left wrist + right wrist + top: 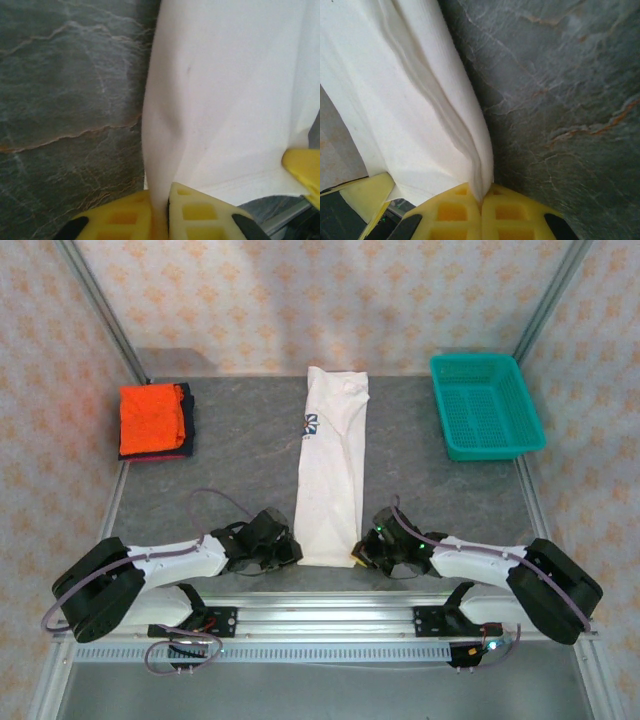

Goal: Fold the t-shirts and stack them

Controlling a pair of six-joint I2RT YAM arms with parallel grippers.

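- While the white shirt (pixel 330 465) lies as a long narrow strip down the middle of the table (pixel 230 480), its long axis runs from the near edge toward the far wall. The printed end is far and the plain end is near.
- Left gripper (pixel 290 550): set at the near-left corner of the strip. In the left wrist view its yellow fingers (pixel 200 215) are clenched on a raised ridge of white cloth.
- Right gripper (pixel 365 548): set at the near-right corner. In the right wrist view its fingers (pixel 450 212) are pressed together with a fold of the same cloth pinched between them.
- Governing relation: both grasps sit at the near end, one on each corner, and the whole strip extends away from the fingers toward the far edge. Neither arm is nearer, as the two stand evenly on either side of the axis.
- Judged step: a fold across the long axis, carrying the near end up and forward over the far end. This calls for both arms to rise and advance together. Unequal travel would likely skew the fold.
- Judged risk: each pinch holds only a thin edge of cloth, so a corner could slip free under the strip's drag.
- Stack location: the orange shirt (pixel 152 418) lies folded on the navy shirt (pixel 188 430) at the far-left corner, well apart from the strip and on the left arm's side.
- Basket (pixel 487 362): far right, not involved.
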